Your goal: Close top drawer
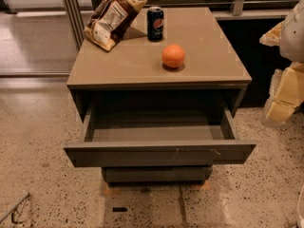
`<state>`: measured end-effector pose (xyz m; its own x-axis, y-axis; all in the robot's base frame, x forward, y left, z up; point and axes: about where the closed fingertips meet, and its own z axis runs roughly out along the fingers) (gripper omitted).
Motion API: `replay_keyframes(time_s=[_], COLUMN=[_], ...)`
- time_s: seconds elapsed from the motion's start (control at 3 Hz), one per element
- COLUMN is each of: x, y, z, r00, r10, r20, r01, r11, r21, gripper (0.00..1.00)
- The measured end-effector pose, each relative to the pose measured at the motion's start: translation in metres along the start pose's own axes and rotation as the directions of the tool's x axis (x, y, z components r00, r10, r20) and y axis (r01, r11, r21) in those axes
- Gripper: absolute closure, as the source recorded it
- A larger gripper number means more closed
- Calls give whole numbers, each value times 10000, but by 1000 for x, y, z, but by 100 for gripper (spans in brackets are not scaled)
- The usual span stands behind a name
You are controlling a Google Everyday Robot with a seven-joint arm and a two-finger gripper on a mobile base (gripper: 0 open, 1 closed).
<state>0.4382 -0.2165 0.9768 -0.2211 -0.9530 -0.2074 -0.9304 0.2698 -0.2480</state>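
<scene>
The top drawer [159, 152] stands pulled well out from under the cabinet top [123, 68], so none of the closing is done yet. My gripper [285, 84] hangs at the right, well apart from it. The gripper is spread open.

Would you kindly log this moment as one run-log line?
top drawer: open | pincer: right of cabinet, clear of drawer | on top: orange, soda can, chip bag
</scene>
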Motion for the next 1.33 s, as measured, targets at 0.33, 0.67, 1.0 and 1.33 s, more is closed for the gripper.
replay_keyframes(time_s=[0.33, 0.67, 1.0, 1.33], x=[0, 0, 9, 27], y=[0, 0, 10, 30], z=[0, -1, 25, 81], r00=[10000, 10000, 9994, 9968], r10=[0, -1, 200, 653], r20=[1, 57, 265, 471], r01=[0, 0, -201, -636], r11=[10000, 10000, 9998, 9973], r21=[2, 89, 48, -360], gripper=[0, 19, 42, 66])
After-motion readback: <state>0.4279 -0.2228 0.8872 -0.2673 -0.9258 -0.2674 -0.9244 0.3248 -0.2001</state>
